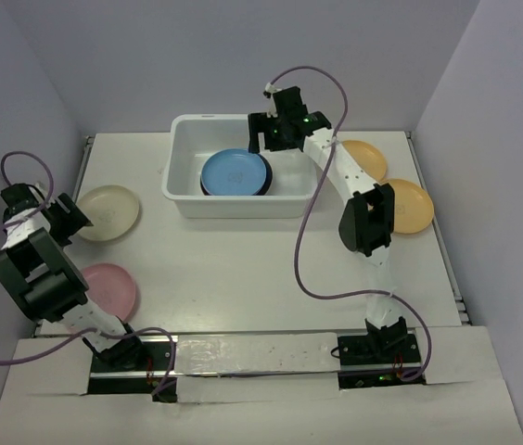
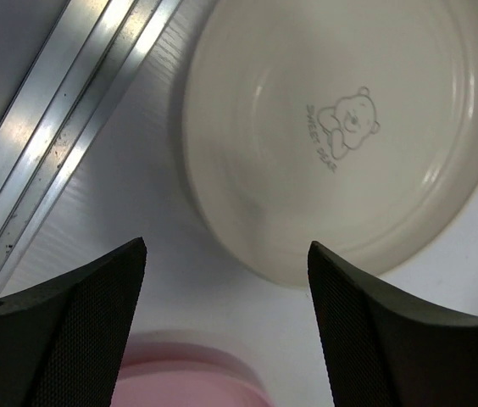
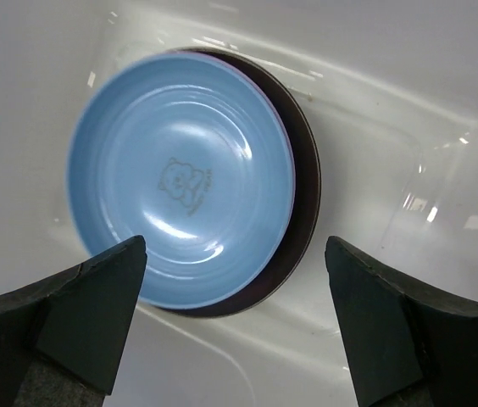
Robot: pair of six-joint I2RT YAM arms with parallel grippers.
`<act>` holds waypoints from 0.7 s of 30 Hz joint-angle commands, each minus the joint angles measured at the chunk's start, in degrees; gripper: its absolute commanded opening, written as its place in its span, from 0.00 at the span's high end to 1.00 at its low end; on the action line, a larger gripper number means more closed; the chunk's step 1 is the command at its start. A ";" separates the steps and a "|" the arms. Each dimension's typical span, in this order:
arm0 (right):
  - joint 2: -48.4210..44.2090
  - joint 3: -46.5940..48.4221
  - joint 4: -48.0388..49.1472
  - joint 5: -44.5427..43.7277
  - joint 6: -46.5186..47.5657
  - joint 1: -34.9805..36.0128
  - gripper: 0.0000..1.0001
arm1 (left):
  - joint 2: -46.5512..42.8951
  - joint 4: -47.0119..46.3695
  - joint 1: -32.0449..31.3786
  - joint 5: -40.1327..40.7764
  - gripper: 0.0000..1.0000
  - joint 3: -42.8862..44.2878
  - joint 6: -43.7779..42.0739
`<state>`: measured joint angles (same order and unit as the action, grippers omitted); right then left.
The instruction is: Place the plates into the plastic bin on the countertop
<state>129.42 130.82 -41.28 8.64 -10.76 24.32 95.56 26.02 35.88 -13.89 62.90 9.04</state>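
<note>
The left arm (image 1: 39,269) is folding back on itself at the left side, elbow lifted, with the left wrist (image 1: 34,209) angling forward and down. The left jaws are standing wide apart, gripping nothing, and their dark textured fingers (image 2: 61,331) are showing at both lower corners of the wrist view. The right arm (image 1: 359,199) is stretching far forward and leaning left, the right wrist (image 1: 285,120) pointing down. The right jaws are gaping wide, holding nothing.

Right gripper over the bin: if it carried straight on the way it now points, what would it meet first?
Most likely the blue plate, which lies on a darker plate inside the plastic bin. The right gripper has its jaws open, and they frame the plate's edge. Depth is hard to judge from this view.
</note>
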 commanded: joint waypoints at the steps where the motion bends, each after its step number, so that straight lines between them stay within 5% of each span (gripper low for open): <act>1: -8.78 -0.72 2.44 -0.35 1.09 -1.18 0.07 | 3.26 -4.97 0.34 0.78 0.17 2.83 1.94; 10: -11.64 -3.07 2.01 -2.38 1.77 -3.40 0.06 | 9.80 -7.21 -3.95 3.52 0.36 5.91 0.52; 21: -14.37 -4.00 1.28 -3.02 2.68 -5.86 0.06 | 14.48 -4.05 -8.99 4.84 0.91 11.63 0.63</act>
<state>119.70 126.93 -40.73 6.48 -8.86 19.94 108.90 21.23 26.54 -9.37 70.68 9.76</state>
